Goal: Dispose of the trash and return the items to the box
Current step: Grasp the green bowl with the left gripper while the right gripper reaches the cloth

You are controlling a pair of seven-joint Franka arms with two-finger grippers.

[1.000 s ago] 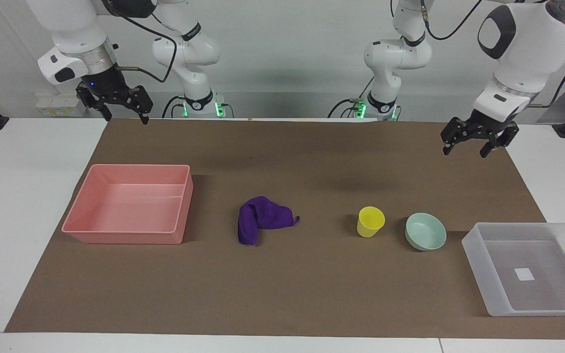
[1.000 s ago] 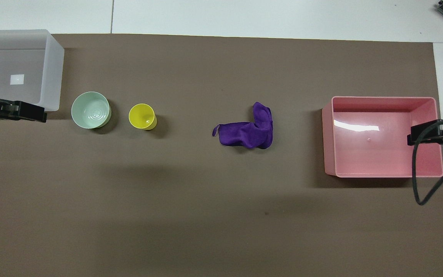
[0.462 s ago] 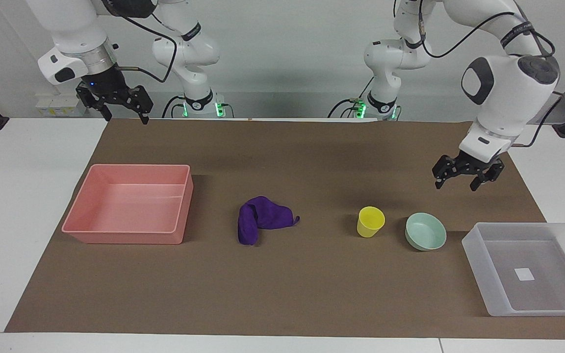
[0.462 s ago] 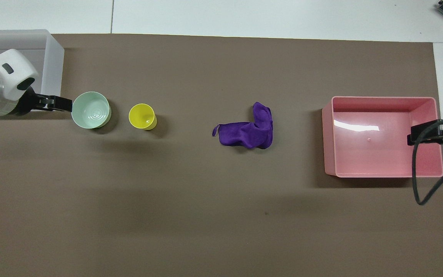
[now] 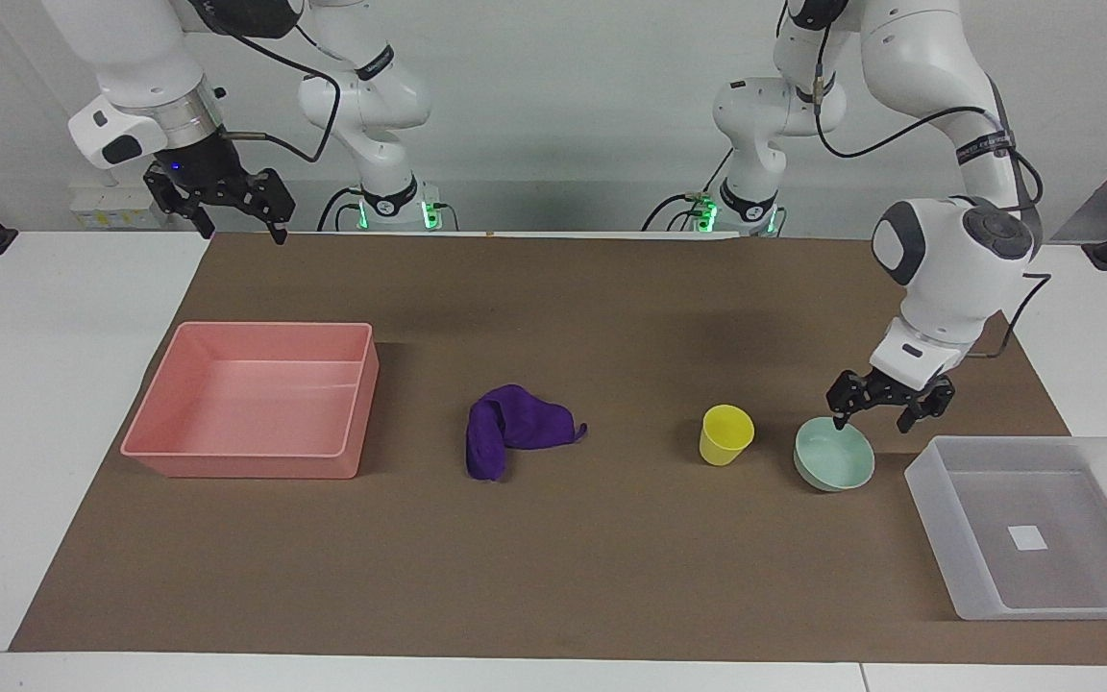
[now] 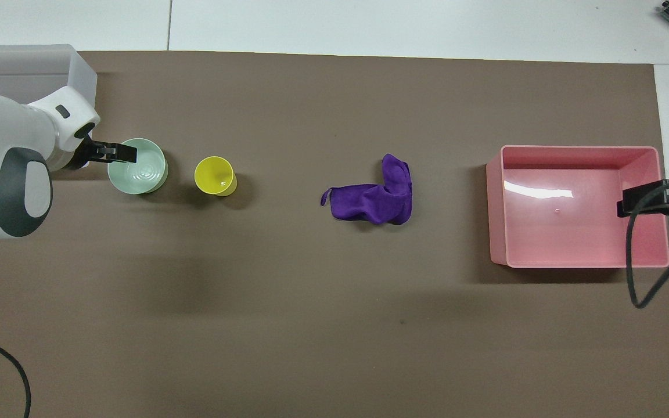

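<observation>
The pale mint-green bowl stands on the brown mat beside the yellow cup; both also show in the overhead view, the bowl and the cup. My left gripper is open and low over the bowl's rim on the side toward the clear box; it holds nothing. In the overhead view the left gripper overlaps that rim. The purple cloth lies crumpled mid-mat. My right gripper is open and empty, raised above the mat's corner at the right arm's end, and waits.
A pink rectangular tray sits at the right arm's end of the mat; in the overhead view the right gripper overlaps the tray. The clear box has a white label on its floor. White table surrounds the brown mat.
My left arm has swung down and toward the bowl, from high above the mat's edge to just over the bowl's rim. The right arm has barely moved. Nothing on the mat has moved.
</observation>
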